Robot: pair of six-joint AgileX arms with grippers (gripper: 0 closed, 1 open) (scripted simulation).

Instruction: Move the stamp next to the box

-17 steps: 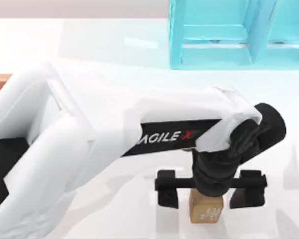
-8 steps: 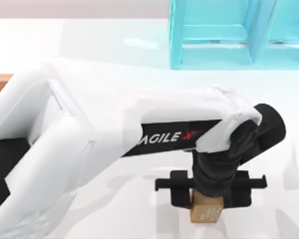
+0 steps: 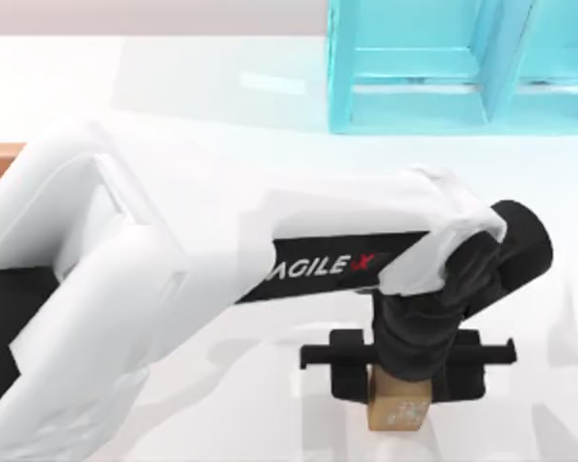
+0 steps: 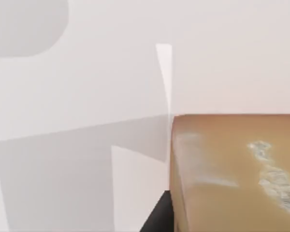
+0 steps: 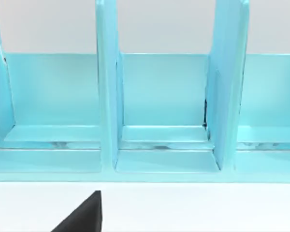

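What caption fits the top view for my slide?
Left gripper shut on the stamp on the white table, the turquoise shelf behind.

A turquoise-blue shelf frame (image 3: 453, 67) with upright dividers stands at the far edge of the white counter (image 3: 222, 106), toward its right corner.

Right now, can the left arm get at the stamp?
Probably yes: the left gripper sits right over the stamp near the table's front edge, jaws closed in against its sides, nothing between them. The left wrist view shows the block close up.
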